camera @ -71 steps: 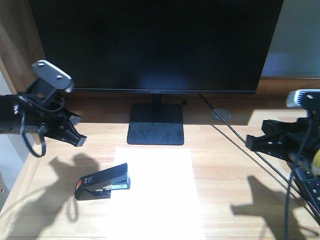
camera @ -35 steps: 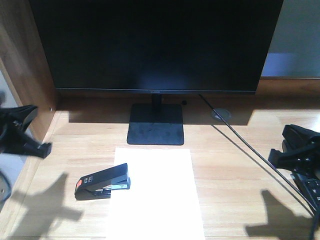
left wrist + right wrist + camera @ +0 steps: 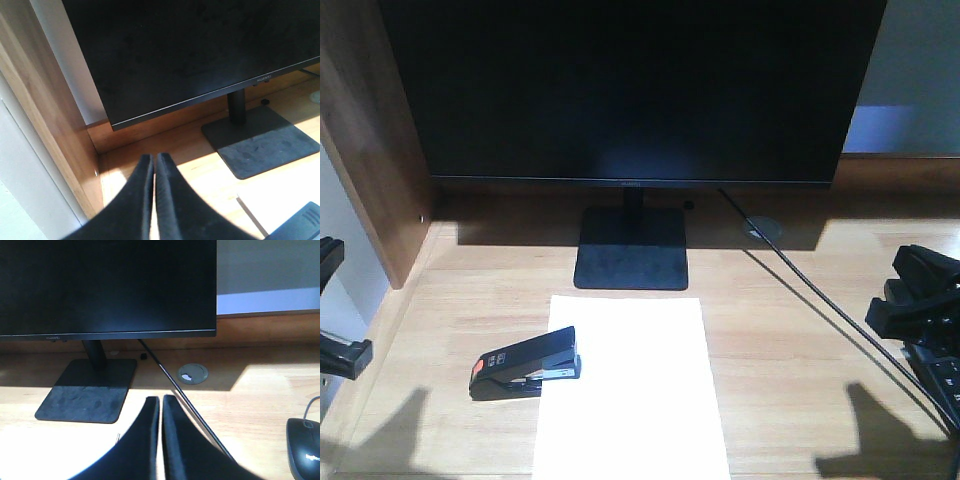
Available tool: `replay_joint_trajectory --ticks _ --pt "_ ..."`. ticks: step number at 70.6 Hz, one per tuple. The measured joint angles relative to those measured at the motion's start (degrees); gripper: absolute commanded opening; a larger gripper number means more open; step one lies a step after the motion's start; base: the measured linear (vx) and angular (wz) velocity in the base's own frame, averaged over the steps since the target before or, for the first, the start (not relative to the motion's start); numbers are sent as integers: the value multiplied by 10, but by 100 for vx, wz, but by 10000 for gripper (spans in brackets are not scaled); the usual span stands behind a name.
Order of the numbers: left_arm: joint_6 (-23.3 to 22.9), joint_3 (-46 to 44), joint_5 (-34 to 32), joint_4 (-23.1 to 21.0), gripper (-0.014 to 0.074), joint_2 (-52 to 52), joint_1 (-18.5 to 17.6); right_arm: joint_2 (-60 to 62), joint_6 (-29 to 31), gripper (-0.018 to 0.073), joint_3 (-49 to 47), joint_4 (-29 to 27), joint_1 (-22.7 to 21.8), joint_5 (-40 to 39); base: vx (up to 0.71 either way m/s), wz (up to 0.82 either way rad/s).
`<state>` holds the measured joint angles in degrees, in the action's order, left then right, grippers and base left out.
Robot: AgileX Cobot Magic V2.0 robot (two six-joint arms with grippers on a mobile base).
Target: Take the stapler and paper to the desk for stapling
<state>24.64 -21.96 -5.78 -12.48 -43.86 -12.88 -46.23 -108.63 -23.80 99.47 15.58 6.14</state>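
Observation:
The black stapler (image 3: 525, 363) with its orange label lies on the desk (image 3: 790, 370), its front end over the left edge of the white paper (image 3: 630, 395). My left gripper (image 3: 340, 352) is at the far left edge, well apart from the stapler. In the left wrist view the left gripper (image 3: 154, 158) is shut on nothing, with the paper (image 3: 272, 195) and a corner of the stapler (image 3: 300, 225) at lower right. My right gripper (image 3: 912, 298) hangs at the far right. The right wrist view shows this right gripper (image 3: 160, 400) shut and empty, the paper (image 3: 45, 450) at lower left.
A large black monitor (image 3: 635, 90) on a flat stand (image 3: 632, 250) fills the back. A black cable (image 3: 820, 300) runs diagonally to the right, past a round cable hole (image 3: 763, 229). A black mouse (image 3: 304, 452) and a keyboard corner (image 3: 945, 378) lie at right. A dark wooden side panel (image 3: 365, 130) stands at left.
Both arms have drawn back outward, the left to the left edge and the right to the right edge of the front view. The stapler and paper have not moved.

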Motion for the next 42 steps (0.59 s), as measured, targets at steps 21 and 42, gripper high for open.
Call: replay_joint_trajectory --ticks 21,42 --pt "0 0 1 0 -6 0 0 0 0 -6 0 0 0 0 0 0" --pt "0 0 1 0 -6 0 0 0 1 -6 0 0 0 0 0 0"
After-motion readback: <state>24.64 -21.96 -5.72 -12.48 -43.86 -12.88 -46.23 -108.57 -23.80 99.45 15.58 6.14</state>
